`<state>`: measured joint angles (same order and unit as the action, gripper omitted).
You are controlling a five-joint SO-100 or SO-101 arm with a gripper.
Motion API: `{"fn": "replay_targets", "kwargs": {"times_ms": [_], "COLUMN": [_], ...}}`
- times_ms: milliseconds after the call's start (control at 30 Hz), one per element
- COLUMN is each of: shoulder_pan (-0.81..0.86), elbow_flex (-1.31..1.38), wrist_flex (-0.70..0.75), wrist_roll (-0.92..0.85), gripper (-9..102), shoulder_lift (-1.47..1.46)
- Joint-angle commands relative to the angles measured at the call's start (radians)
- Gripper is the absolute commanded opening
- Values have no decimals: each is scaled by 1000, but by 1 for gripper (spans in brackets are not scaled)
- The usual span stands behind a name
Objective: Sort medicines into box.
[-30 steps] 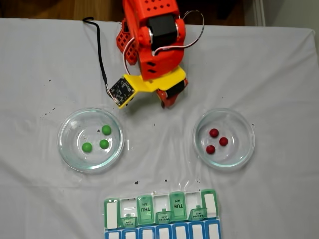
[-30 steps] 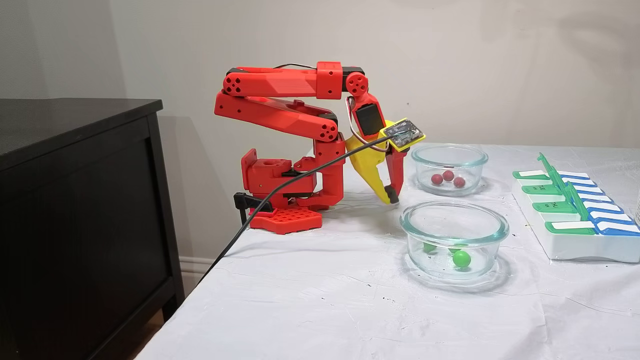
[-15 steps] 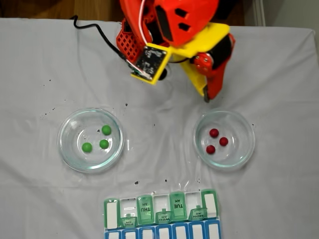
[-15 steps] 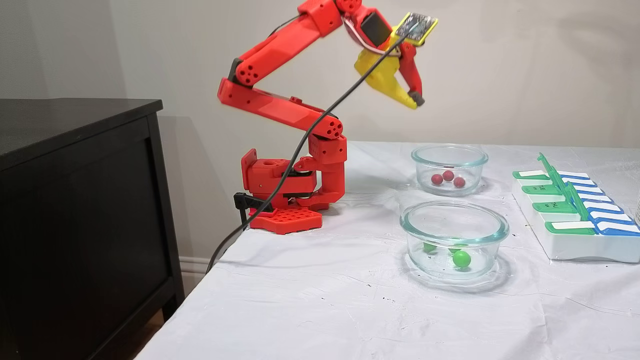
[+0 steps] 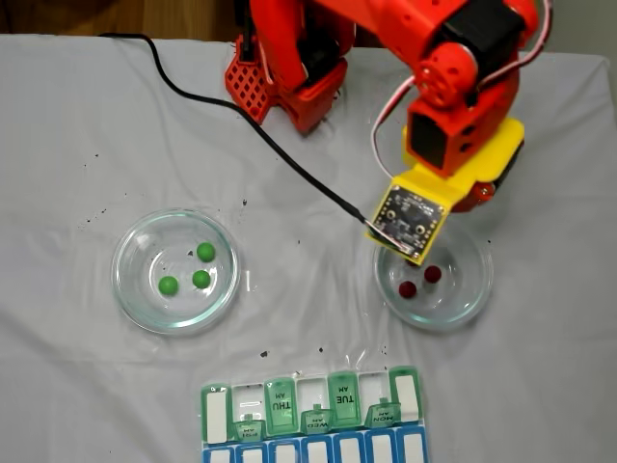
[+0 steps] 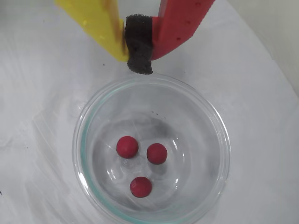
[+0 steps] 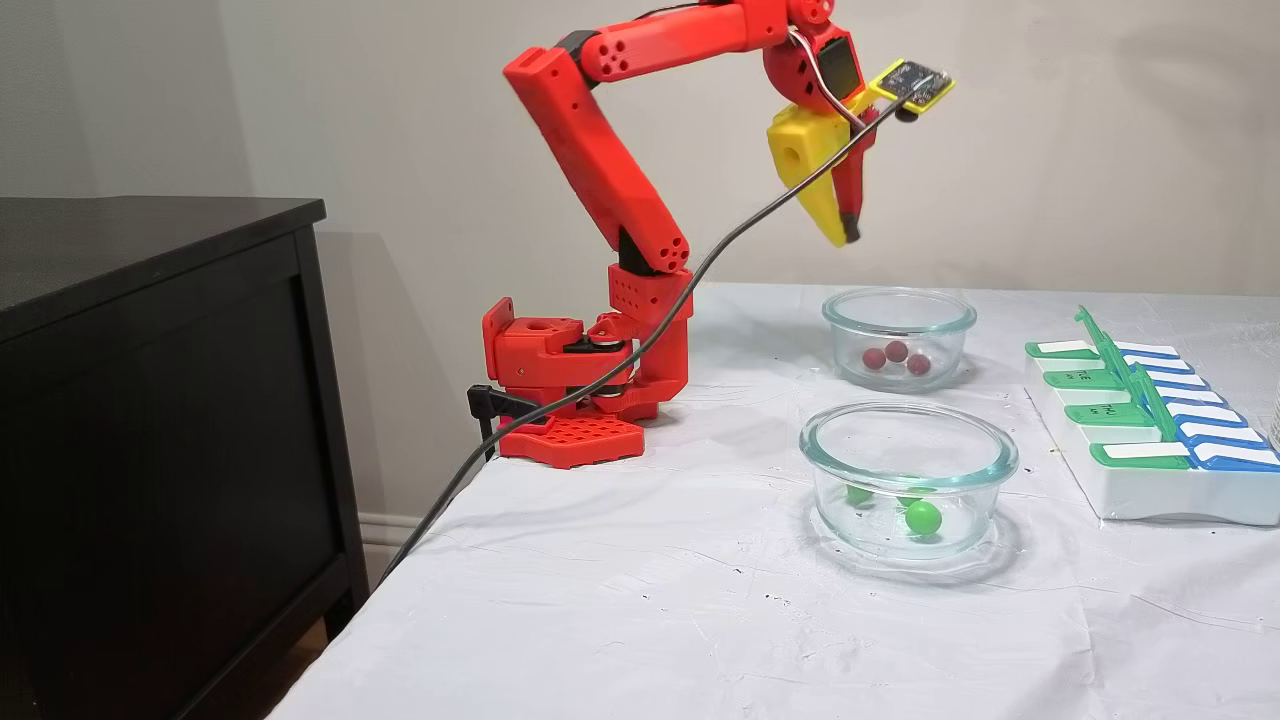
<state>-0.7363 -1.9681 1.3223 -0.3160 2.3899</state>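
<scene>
Swinging up & over from near its base, the arm (image 7: 600, 170) is now hanging high above the dish of red balls (image 7: 898, 337); a sec ago it was folded low by the tabletop. Nothing else has shifted.

Gripper (image 6: 138, 49) is sitting at 12 o'clock in the wrist view, just past the dish rim, pointing down. Jaws are looking pinched together, black foam pad meeting the yellow finger, w/ nothing between them. In the side fixed view the gripper (image 7: 843, 232) is hovering well above the glass, not touching.

Three red balls (image 6: 146, 164) are lying loose near the dish centre, two side by side, the third toward 6 o'clock of them. Three green balls (image 5: 190, 271) are waiting in the other dish (image 5: 175, 271), at 9 o'clock of the red one in the top fixed view. Pill box (image 5: 313, 417) is lying at 6 o'clock, several green lids flipped open, cells looking empty as far as I can tell.

Step in hand, imo: lining up over the red dish for a first pick; no sorting done yet. Next move is calling for spreading the jaws, dropping straight into the dish clear of the rim, & closing on one ball. Balls are glossy & round, so probably rolling off if nudged.
</scene>
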Motion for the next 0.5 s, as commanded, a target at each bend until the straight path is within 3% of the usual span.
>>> {"fn": "replay_targets", "kwargs": {"times_ms": [0, 467], "shoulder_pan": [-5, 63], "elbow_flex": [103, 229], "wrist_flex": [-38, -126], "wrist_roll": [-3, -67], "gripper": [0, 0], "shoulder_lift": [-51, -290]}}
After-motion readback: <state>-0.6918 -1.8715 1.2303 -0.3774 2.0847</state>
